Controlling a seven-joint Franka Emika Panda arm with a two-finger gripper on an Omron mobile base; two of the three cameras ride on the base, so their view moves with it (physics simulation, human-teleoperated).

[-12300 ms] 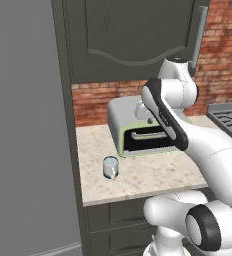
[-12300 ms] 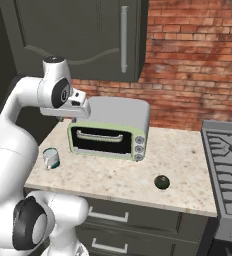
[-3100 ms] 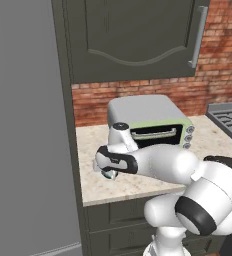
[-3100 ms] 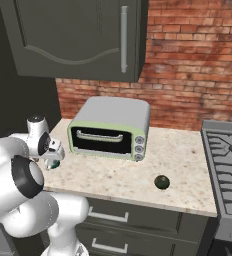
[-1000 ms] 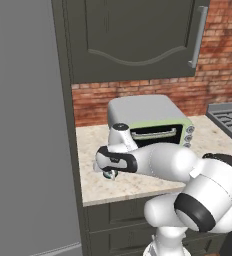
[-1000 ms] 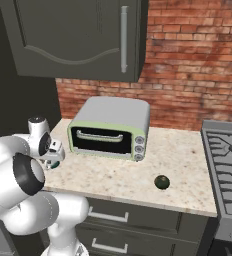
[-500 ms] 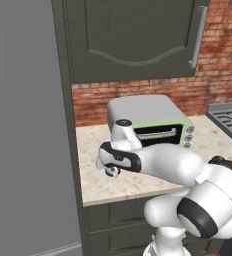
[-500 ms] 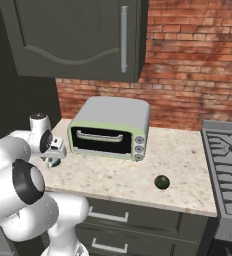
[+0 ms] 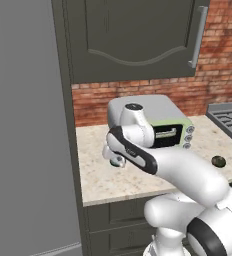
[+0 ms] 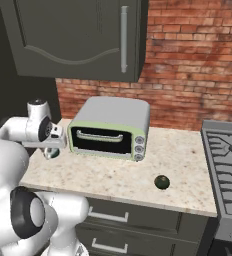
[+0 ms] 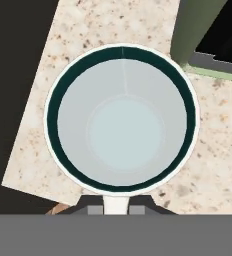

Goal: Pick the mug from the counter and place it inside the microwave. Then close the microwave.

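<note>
Pinching the small whitish and dark teal mug (image 11: 121, 120) by its handle, the dark two-fingered tool (image 11: 116, 206) on the white arm holds it above the counter's left end. From the hand view the mug shows a round whitish rim, dark inner wall and pale smooth bottom. Below lies the beige speckled stone counter (image 10: 118, 175) over dark grey-green drawers. Just beside stands a boxy pale-green and grey toaster oven (image 10: 109, 127); a small dark round object (image 10: 161, 182) sits nearer the front right edge.
</note>
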